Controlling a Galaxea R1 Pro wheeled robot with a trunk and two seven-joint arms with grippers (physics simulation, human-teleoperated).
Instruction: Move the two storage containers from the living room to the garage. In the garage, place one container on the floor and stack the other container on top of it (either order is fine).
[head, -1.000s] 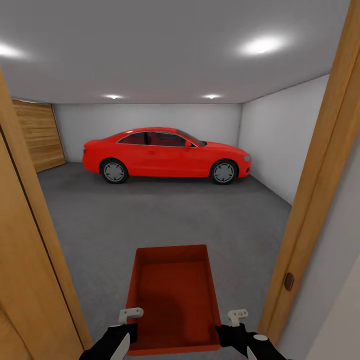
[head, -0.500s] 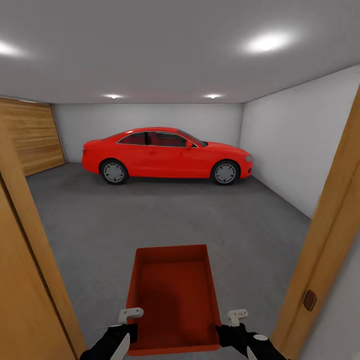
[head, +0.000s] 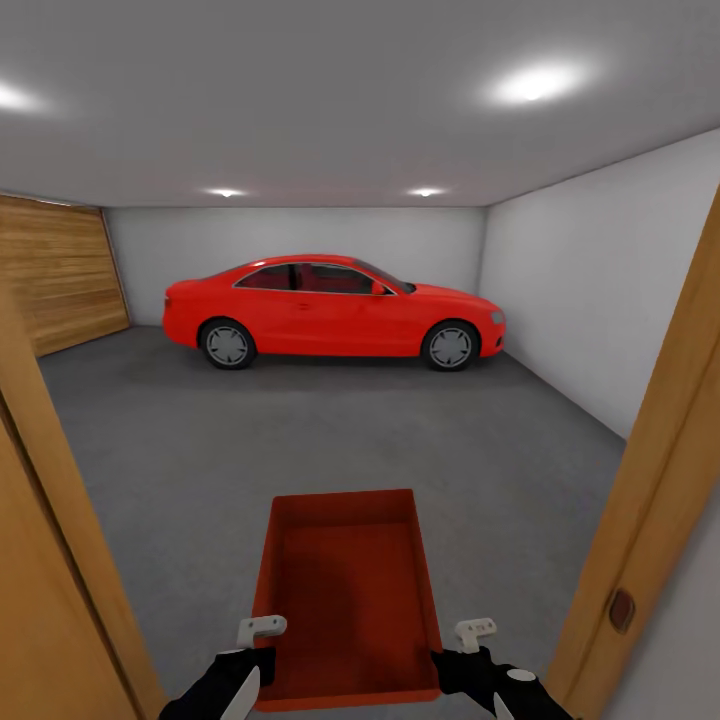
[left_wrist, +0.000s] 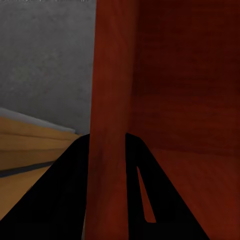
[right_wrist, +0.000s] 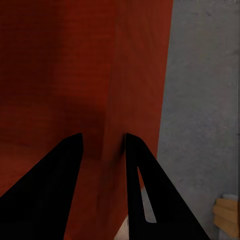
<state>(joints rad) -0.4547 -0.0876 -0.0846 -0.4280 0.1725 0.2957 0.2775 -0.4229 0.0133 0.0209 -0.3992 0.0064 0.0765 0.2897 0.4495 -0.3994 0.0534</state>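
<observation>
Two tools carried your storage container (head: 345, 600) through the doorway: the left tool (left_wrist: 107, 160) and right tool (right_wrist: 102, 150) each pinched a side wall. Clipping the door frame (head: 660, 440) could have twisted it loose. The head view alone showed the red car (head: 330, 312) ahead.

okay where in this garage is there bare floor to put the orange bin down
The widest bare floor lies straight ahead, between the held storage container and the red car, bordered by the slatted door and the pale wall. It is tight where the door frame flanks the bin, which both grippers clamp.
</observation>
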